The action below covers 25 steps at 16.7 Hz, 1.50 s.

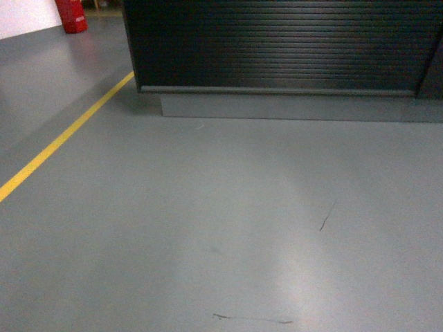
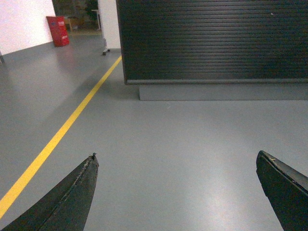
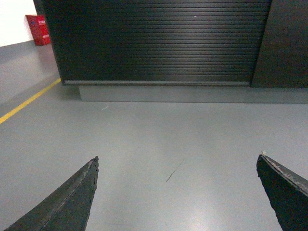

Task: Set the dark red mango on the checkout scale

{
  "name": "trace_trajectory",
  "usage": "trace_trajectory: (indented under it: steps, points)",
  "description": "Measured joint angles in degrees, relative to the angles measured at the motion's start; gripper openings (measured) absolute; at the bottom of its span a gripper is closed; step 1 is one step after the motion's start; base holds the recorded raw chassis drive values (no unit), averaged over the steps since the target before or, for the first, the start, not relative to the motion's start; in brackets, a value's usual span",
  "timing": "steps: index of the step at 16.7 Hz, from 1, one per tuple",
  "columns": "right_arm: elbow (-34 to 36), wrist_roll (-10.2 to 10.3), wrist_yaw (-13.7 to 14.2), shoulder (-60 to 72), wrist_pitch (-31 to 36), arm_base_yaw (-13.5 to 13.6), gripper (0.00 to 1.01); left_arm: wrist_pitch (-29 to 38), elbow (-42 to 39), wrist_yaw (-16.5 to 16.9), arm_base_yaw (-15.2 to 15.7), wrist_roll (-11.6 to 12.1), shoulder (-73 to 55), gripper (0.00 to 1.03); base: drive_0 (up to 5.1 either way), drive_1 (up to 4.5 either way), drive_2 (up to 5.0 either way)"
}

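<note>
1. The checkout [image 1: 277, 45] is a big dark counter with a front made of many thin lines going sideways. It stands at the far end of the grey floor [image 1: 208, 228].
2. Only the front of the counter shows. Its top is out of every picture, so the mango and the scale cannot be seen.
3. Under the counter runs a plain grey base strip [image 1: 277, 107] that touches the floor.
4. A yellow line [image 1: 62, 138] is painted on the floor. It slants away on the left side and ends near the left corner of the counter.
5. A red box [image 1: 71, 15] stands far back on the left, next to a white wall [image 1: 24, 15].
6. A thin dark scratch [image 1: 327, 216] marks the floor on the right. Another one [image 1: 252, 319] lies close to the bottom edge.
7. The left gripper [image 2: 175, 192] hangs over the bare floor. Its two black fingers [image 2: 72, 197] are spread wide apart and hold nothing.
8. The right gripper [image 3: 175, 192] also hangs over the floor. Its black fingers [image 3: 72, 197] are spread wide too, with nothing between them.
9. Both grippers point toward the counter, which is well apart from them.
</note>
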<state>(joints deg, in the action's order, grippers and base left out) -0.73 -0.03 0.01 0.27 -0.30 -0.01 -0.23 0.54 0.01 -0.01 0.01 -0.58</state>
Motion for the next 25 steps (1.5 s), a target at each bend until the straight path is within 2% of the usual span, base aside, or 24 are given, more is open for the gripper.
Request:
trace_trajectory:
  steps: [25]
  points:
    - [0.00,0.00,0.00,0.00,-0.07,0.00,0.98,0.00,0.00,-0.02,0.00,0.00,0.00,0.98,-0.1,4.22,-4.3]
